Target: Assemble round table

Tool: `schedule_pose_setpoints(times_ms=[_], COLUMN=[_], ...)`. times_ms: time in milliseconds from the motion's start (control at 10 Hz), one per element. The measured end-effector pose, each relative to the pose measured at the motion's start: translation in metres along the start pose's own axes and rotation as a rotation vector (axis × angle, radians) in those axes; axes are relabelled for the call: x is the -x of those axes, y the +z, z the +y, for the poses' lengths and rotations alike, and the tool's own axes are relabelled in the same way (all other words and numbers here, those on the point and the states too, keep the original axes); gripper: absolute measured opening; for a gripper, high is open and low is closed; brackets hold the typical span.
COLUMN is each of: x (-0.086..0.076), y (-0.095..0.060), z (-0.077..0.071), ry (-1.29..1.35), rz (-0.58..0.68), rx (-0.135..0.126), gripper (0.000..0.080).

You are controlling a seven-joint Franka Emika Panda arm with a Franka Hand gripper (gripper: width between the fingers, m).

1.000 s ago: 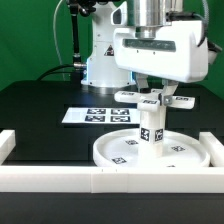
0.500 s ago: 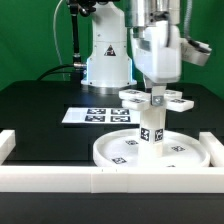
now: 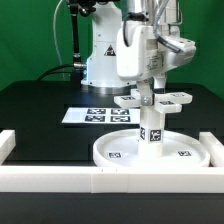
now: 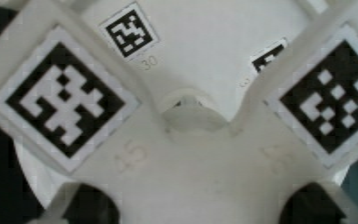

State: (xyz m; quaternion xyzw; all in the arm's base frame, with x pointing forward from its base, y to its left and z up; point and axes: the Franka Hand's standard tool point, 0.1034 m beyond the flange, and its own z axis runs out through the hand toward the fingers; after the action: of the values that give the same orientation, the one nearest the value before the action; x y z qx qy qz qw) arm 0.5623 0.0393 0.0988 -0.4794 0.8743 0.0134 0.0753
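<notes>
The large rimmed round disc [image 3: 112,152] lies flat on the black table, just behind the front border bar. The short cylindrical leg [image 3: 153,131] stands upright at its middle. The cross-shaped foot [image 3: 172,98] sits on top of the leg, its tagged arms spread level. My gripper [image 3: 150,90] reaches straight down onto the foot's middle and is shut on it. In the wrist view the foot [image 4: 194,90] fills the picture with two tagged arms, and my dark fingertips [image 4: 87,206] press its white body from both sides, the gripper [image 4: 202,208] centred on it.
The marker board [image 3: 92,115] lies on the table behind the disc, toward the exterior view's left. Long white border bars [image 3: 100,179] run along the front, with raised ends at both sides [image 3: 8,143]. The arm's white base [image 3: 105,60] stands at the back.
My hand has turned about its upright axis, from broadside to nearly side-on, over the same spot. The foot's arms have turned with it. The disc and leg have turned on the spot.
</notes>
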Motion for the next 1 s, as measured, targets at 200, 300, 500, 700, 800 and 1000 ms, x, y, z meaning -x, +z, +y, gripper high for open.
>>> schedule_pose_setpoints(times_ms=[200, 300, 500, 700, 800, 1000], x=[0.002, 0.002, 0.007, 0.016, 0.014, 0.014], y=[0.000, 0.000, -0.020, -0.042, -0.037, -0.035], z=[0.001, 0.002, -0.002, -0.003, -0.003, -0.002], ry=[-0.007, -0.018, -0.071, -0.101, -0.103, -0.108], rz=[-0.008, -0.008, -0.041, -0.077, -0.070, -0.067], rx=[0.003, 0.003, -0.007, -0.016, -0.015, -0.013], gripper=[0.0446, 0.0608, 0.0641, 0.0648, 0.0648, 0.0648])
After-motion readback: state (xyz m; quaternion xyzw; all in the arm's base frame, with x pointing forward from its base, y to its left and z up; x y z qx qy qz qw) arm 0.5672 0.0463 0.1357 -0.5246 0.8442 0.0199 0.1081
